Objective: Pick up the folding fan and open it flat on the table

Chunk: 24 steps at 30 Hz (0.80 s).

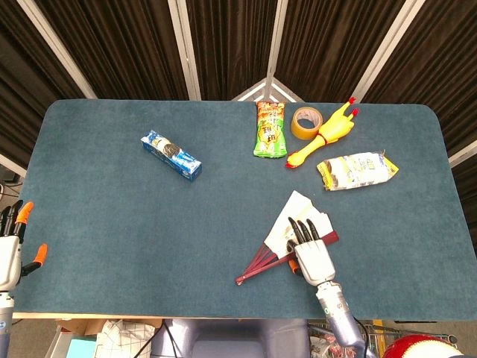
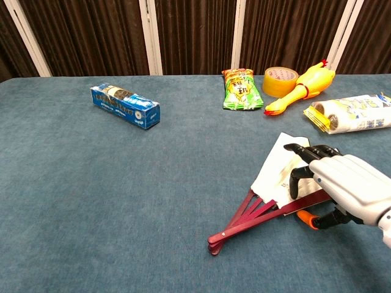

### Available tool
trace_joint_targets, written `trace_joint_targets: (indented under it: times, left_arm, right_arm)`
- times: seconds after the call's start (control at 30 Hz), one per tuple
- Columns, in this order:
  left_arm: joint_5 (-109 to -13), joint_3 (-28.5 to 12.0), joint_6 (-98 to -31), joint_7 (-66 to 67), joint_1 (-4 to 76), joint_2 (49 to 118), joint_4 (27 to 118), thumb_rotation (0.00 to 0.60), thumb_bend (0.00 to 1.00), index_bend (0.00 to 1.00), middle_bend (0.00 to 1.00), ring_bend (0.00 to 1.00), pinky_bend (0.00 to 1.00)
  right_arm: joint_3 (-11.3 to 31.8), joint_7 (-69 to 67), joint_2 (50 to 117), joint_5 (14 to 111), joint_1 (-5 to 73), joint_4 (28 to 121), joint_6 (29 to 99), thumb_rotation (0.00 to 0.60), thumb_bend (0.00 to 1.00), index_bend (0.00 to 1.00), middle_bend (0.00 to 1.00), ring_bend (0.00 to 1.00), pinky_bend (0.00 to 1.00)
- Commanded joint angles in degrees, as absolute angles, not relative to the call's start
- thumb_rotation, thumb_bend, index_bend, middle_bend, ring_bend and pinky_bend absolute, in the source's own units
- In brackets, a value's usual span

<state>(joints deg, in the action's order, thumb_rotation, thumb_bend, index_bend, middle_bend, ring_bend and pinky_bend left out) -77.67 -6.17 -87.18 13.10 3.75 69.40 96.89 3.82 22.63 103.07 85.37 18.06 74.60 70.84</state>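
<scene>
Fan (image 1: 287, 233): partly spread, flat on the blue surface (image 1: 112, 216), near its front edge, right of centre.
Right hand (image 1: 311, 251): over fan's paper, dark fingers (image 2: 294, 177) extended onto it, gripping nothing.
Left hand (image 1: 9, 250): at surface's front-left corner, fingers apart, empty.

The right hand (image 1: 309, 252) rests its fingers on the partly opened folding fan (image 1: 287, 235) lying on the table (image 1: 112, 224).

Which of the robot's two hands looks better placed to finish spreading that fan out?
The right hand, probably. Its fingers lie over the paper of the partly opened folding fan. The left hand sits off the table's far left edge, well away from the fan.
</scene>
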Motion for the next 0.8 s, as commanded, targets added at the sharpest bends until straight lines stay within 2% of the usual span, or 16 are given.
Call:
trace_joint_targets:
  times: [0.03,0.23,0.4,0.63,0.8]
  left_arm:
    - [-77.67,-6.13,-87.11,13.16,3.81,69.42,96.93,0.6,0.49,0.07,0.0,0.0,0.02]
    - [-77.58,-6.1,-87.06,13.48,3.89,69.58,96.93,0.6,0.49,0.07,0.0,0.0,0.02]
    - [-77.55,-6.01,-86.85,13.61,4.0,69.64,96.96,0.6,0.49,0.07,0.0,0.0,0.02]
    - [-77.65,-5.87,-86.64,13.58,4.11,69.66,97.05,0.6,0.49,0.07,0.0,0.0,0.02]
    - [-77.68,-5.81,-86.6,13.55,4.15,69.64,97.11,0.6,0.49,0.07,0.0,0.0,0.02]
  right_arm:
    - [4.06,22.52,103.42,84.99,18.4,74.15,70.44,0.6,0.35,0.44,0.03,0.09,0.01]
    - [4.71,21.98,103.95,83.9,19.17,72.93,69.61,0.6,0.35,0.45,0.03,0.09,0.01]
    - [5.0,21.33,104.02,83.43,19.68,72.36,69.18,0.6,0.35,0.49,0.03,0.1,0.01]
    - [5.35,19.07,103.5,84.28,20.15,72.58,70.33,0.6,0.35,0.6,0.06,0.12,0.02]
    - [5.64,16.74,102.03,85.49,20.43,73.67,71.81,0.6,0.38,0.68,0.07,0.13,0.04]
